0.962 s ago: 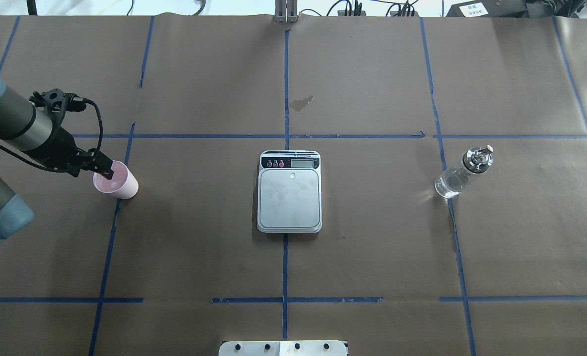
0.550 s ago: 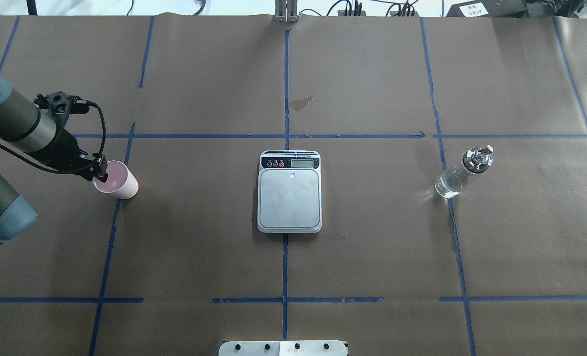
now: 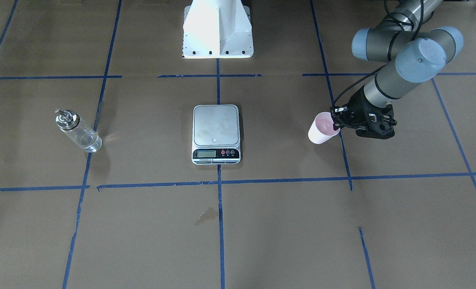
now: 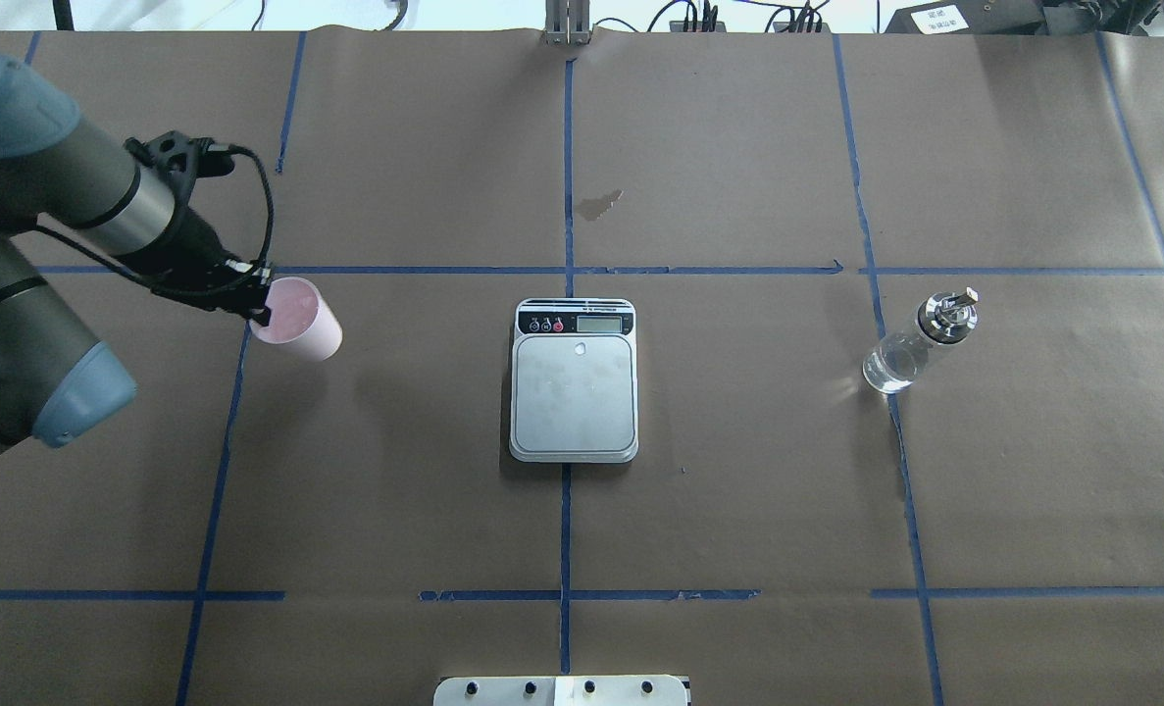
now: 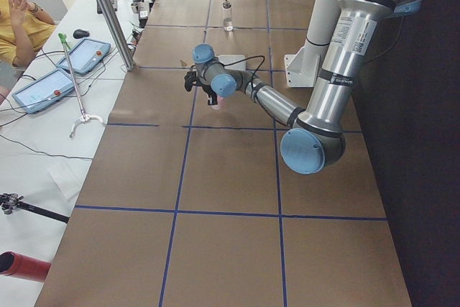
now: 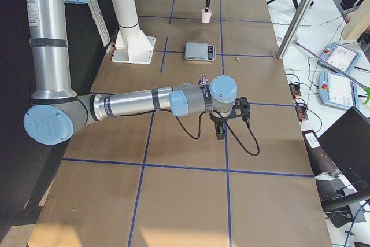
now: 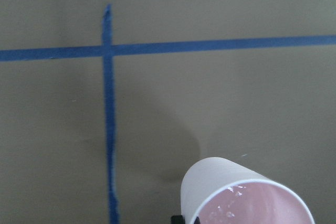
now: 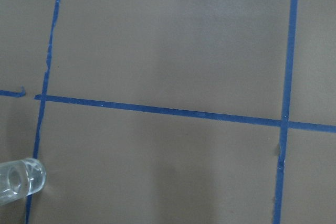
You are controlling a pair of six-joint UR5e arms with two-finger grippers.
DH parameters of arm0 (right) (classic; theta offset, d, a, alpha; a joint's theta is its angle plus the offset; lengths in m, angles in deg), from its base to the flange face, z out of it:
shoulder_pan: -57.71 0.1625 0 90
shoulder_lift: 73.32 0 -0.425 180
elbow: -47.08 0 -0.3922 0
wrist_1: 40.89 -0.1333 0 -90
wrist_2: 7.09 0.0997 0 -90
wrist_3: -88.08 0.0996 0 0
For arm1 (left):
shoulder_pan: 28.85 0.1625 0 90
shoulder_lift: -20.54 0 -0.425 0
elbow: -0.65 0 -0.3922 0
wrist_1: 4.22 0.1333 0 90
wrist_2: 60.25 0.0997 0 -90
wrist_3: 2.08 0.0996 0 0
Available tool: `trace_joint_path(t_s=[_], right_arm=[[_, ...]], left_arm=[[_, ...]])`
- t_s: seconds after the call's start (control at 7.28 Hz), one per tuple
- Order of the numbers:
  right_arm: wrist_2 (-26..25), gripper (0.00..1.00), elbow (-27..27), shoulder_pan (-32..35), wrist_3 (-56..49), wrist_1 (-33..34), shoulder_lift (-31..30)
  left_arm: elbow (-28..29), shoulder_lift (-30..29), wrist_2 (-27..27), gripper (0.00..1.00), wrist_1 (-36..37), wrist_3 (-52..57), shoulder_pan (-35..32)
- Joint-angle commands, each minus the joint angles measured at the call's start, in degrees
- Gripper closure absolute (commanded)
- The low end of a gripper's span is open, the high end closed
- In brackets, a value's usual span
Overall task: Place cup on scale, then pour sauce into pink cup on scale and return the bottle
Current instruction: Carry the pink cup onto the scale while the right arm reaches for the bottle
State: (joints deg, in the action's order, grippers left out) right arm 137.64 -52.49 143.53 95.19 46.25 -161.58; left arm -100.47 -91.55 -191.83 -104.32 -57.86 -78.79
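My left gripper (image 4: 262,313) pinches the cup (image 4: 299,331) by its rim, leaving the base free to land on the scale (image 4: 574,397). The cup hangs well off the scale's left side. The bottle (image 4: 913,345) waits upright well off the scale's right. I cannot tell how my right gripper (image 6: 220,133) is set.

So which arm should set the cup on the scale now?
Left. The left pincer grips the cup by its rim, with a bare path to the scale; the right pincer hangs by the bottle, far from the cup.
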Motion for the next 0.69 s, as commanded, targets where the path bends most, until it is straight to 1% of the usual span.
trace_joint_path(t_s=[0.0, 0.14, 0.27, 0.41, 0.55], right_arm=[[2.8, 0.0, -3.8, -3.9, 1.2, -3.2, 0.5], [2.5, 0.01, -6.8, -6.4, 12.1, -9.0, -0.1], [-1.1, 0.0, -8.8, -10.2, 21.4, -18.3, -0.3], [-4.9, 0.0, -10.7, -14.8, 31.3, -24.2, -1.2], [-8.6, 0.0, -14.4, -19.3, 40.1, -26.6, -1.4]], left_arm=[[0.0, -12.7, 0.5, 1.0, 3.2, -15.5, 3.6], [1.1, -17.2, 8.5, 1.0, 3.2, -19.8, 10.0], [2.3, -18.5, 11.3, 1.0, 3.2, -21.1, 13.1], [2.5, -19.1, 11.4, 1.0, 3.1, -21.2, 13.5], [4.2, -20.5, 11.6, 1.0, 3.1, -21.3, 14.1]])
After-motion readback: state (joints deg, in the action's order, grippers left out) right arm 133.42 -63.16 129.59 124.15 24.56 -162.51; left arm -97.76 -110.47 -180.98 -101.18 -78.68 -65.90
